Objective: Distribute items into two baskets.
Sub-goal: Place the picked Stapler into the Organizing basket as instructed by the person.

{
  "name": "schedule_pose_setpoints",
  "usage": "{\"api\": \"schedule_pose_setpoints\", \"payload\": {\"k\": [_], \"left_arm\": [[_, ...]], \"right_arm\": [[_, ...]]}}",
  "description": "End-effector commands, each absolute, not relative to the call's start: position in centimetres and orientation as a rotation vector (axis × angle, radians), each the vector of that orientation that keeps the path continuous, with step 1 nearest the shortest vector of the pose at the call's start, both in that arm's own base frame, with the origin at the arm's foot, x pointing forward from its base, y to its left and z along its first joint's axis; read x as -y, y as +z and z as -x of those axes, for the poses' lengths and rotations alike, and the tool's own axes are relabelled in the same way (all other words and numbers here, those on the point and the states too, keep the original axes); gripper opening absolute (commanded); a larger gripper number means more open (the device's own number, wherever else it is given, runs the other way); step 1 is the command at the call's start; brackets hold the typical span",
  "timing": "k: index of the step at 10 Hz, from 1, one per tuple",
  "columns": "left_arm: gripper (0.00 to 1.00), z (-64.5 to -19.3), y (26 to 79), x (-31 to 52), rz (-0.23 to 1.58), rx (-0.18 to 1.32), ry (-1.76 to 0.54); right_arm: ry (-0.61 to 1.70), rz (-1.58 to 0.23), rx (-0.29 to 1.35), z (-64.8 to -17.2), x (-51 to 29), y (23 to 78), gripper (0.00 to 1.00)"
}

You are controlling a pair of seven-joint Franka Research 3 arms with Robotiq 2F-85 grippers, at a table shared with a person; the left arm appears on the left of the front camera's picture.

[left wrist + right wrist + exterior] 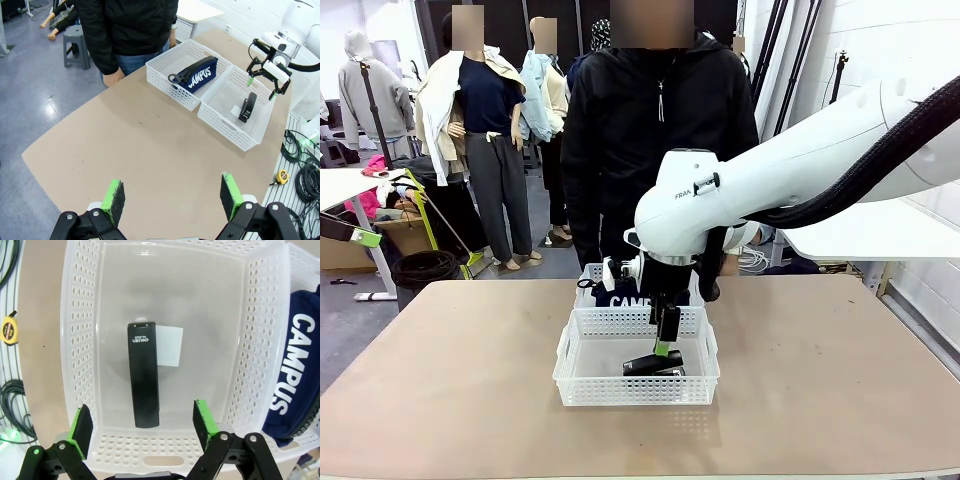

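From the front, the right gripper hangs over the near basket, its fingers apart and holding nothing. The black stapler lies flat inside that basket. Just behind it sits the far basket with the navy pouch in it. A person stands at the far side of the table.

In the left wrist view, the left gripper is spread wide over bare table, well away from the baskets.

In the right wrist view, the right gripper's green pads stand apart above the stapler, not touching it. A small white label lies beside the stapler. The pouch's white word "CAMPUS" shows in the next basket
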State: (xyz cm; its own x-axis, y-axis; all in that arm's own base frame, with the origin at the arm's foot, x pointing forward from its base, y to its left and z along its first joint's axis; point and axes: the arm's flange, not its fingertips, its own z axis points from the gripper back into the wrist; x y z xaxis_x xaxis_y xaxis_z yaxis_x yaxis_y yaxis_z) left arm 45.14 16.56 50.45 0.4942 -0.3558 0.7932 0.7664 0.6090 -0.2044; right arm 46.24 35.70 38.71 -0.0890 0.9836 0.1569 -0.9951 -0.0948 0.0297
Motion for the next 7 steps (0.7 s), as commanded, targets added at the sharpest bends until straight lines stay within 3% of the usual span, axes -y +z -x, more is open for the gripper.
{"api": "schedule_pose_setpoints", "payload": {"k": [1,7], "left_arm": [[1.0,-44.96,50.49,-16.44,0.596,0.799,-0.716],[1.0,-44.96,50.49,-16.44,0.596,0.799,-0.716]], "right_arm": [[1.658,-0.149,0.11,-46.25,-35.66,38.41,1.0],[1.658,-0.149,0.11,-46.25,-35.66,38.41,1.0]]}}
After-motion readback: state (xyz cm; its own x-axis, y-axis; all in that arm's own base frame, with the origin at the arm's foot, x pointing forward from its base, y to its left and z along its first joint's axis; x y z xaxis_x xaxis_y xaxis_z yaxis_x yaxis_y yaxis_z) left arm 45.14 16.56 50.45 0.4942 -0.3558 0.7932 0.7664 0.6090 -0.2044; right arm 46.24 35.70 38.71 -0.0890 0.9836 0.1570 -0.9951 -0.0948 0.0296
